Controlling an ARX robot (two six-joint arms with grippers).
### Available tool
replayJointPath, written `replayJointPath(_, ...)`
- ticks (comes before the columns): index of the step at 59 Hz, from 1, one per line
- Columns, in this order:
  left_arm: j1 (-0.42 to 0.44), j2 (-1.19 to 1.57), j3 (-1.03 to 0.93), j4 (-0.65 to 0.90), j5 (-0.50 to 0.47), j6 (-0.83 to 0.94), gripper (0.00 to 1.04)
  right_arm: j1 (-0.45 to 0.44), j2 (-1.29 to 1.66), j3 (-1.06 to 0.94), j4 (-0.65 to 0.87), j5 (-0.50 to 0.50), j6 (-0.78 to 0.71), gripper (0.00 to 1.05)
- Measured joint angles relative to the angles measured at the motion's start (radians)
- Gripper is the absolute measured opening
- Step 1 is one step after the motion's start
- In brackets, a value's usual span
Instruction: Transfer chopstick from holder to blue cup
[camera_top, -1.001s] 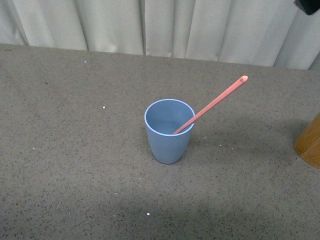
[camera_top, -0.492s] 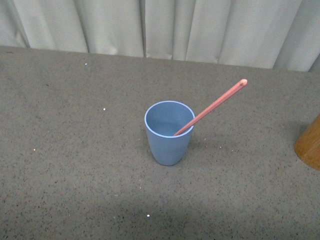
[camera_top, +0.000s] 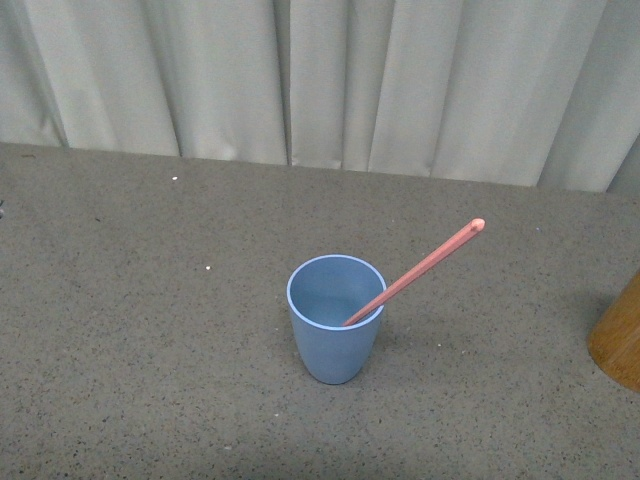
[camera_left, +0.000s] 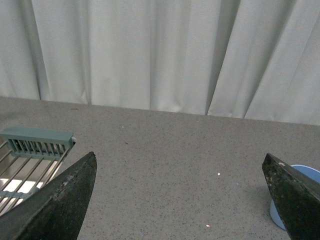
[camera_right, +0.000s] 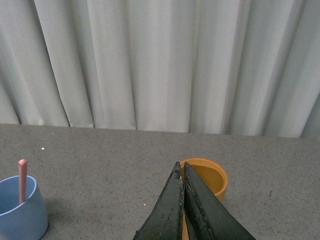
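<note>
The blue cup (camera_top: 335, 317) stands upright in the middle of the grey table in the front view, with a salmon-pink chopstick (camera_top: 425, 264) leaning in it, blunt end up and to the right. The tan-orange holder (camera_top: 620, 335) is cut off at the right edge. Neither arm shows in the front view. In the right wrist view my right gripper (camera_right: 180, 165) is shut with nothing in it, above the near rim of the holder (camera_right: 212, 176), whose inside looks empty; the cup (camera_right: 20, 210) and chopstick (camera_right: 22, 179) sit off to one side. My left gripper (camera_left: 180, 162) is open and empty, the cup (camera_left: 277, 210) partly behind one finger.
Pale curtains (camera_top: 330, 80) hang along the table's far edge. A green-framed wire rack (camera_left: 30, 160) lies on the table in the left wrist view, beside the left gripper's other finger. Bare grey tabletop (camera_top: 150, 300) surrounds the cup.
The front view has tilted up, so the cup, chopstick and holder sit lower in the picture and more curtain shows. A dark shape at the top right corner a second ago is gone.
</note>
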Motion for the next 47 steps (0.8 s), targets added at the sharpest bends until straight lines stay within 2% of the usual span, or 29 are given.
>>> replayJointPath(28,0.000,0.000,0.000,0.000,0.000,0.000,0.98,-0.001,0.000,0.000,0.000,0.000,0.000,0.01)
replayJointPath(37,0.000,0.000,0.000,0.000,0.000,0.000,0.98,-0.001,0.000,0.000,0.000,0.000,-0.002,0.27)
replayJointPath(47,0.000,0.000,0.000,0.000,0.000,0.000,0.98,-0.001,0.000,0.000,0.000,0.000,-0.002,0.67)
